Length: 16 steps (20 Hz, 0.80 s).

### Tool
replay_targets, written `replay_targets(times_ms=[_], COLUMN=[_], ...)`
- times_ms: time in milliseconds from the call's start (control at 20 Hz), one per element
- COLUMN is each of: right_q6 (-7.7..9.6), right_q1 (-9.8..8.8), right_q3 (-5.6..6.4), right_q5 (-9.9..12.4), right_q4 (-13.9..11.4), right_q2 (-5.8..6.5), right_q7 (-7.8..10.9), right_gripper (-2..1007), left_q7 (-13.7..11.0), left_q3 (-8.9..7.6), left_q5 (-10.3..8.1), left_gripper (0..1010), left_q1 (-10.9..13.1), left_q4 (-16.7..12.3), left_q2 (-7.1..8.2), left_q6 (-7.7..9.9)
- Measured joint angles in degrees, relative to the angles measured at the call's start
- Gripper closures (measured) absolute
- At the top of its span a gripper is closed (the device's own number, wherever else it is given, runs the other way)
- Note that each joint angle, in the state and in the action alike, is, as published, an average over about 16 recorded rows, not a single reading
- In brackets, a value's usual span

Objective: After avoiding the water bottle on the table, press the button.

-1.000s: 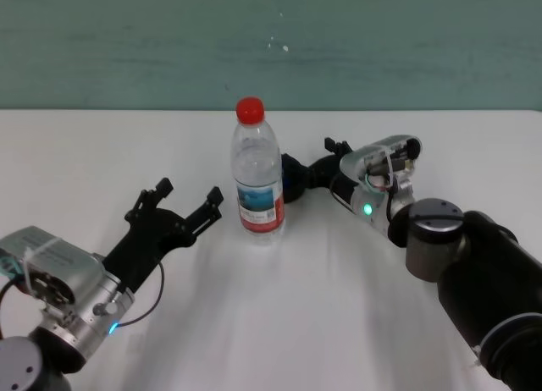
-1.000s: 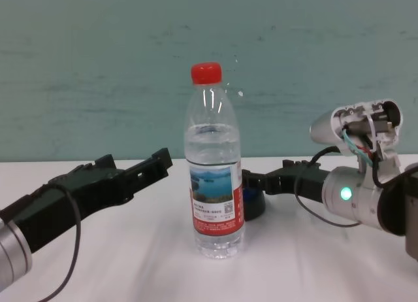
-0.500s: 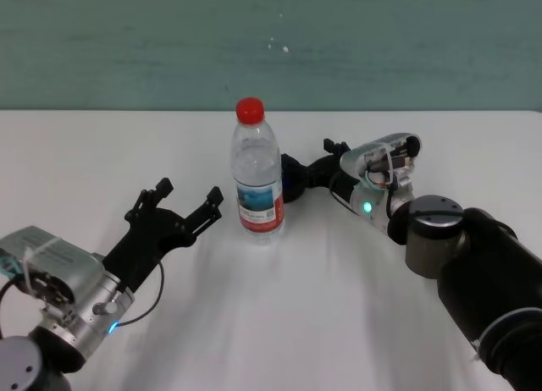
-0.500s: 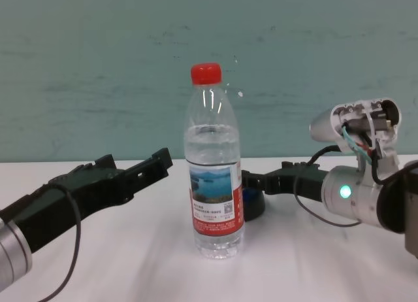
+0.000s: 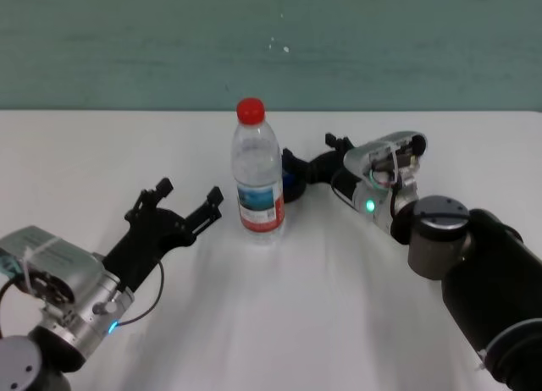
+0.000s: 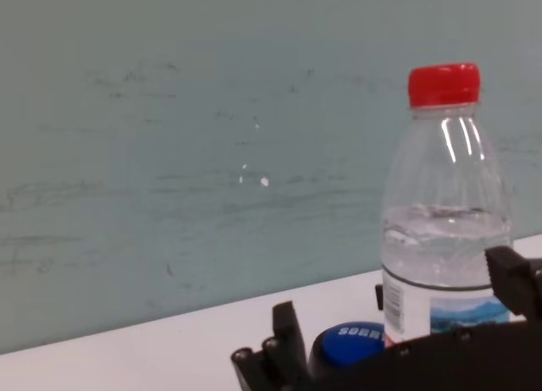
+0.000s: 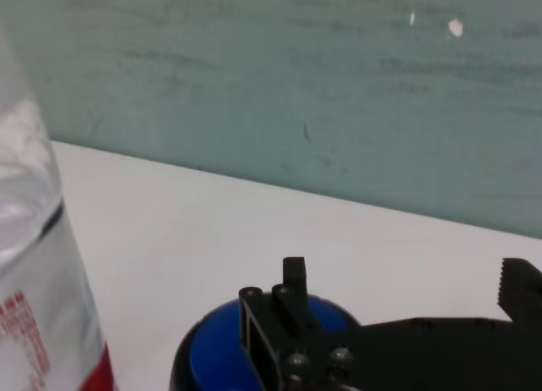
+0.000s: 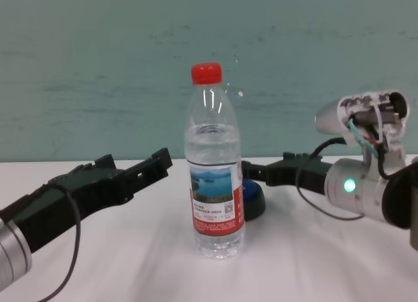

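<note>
Head view: water bottle (image 5: 257, 175) upright, cap up; right gripper (image 5: 306, 166), fingers apart, over button (image 5: 290, 184).

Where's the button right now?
In the chest view the button sits on the table just behind and to the right of the water bottle, partly hidden by it, with the right gripper directly above it.

Button (image 8: 252, 199) half hidden behind water bottle (image 8: 215, 178); contact with right gripper (image 8: 256, 173) indiscernible.

Silver wrist housings, green lights, black tools, black cables, exposed wiring
</note>
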Motion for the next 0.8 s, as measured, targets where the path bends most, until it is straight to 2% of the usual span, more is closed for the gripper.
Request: replay_targets(times_ms=[550,800], right_q6=[0.77,1.31], right_q1=[-5.67,-8.18], right_q3=[0.70,1.29], right_q5=[1.19,1.89], right_q4=[-11.36,-15.58], right_q2=[1.99,3.09], right_q7=[-1.70,-2.41], right_gripper=[1,1], left_q7=[0.00,0.00], left_q3=[0.00,0.00], left_q5=[0.00,0.00], left_gripper=[0,0], left_q1=[0.00,0.00], left_q4=[0.00,0.00], left_q2=[0.00,0.00], left_q6=[0.00,0.00])
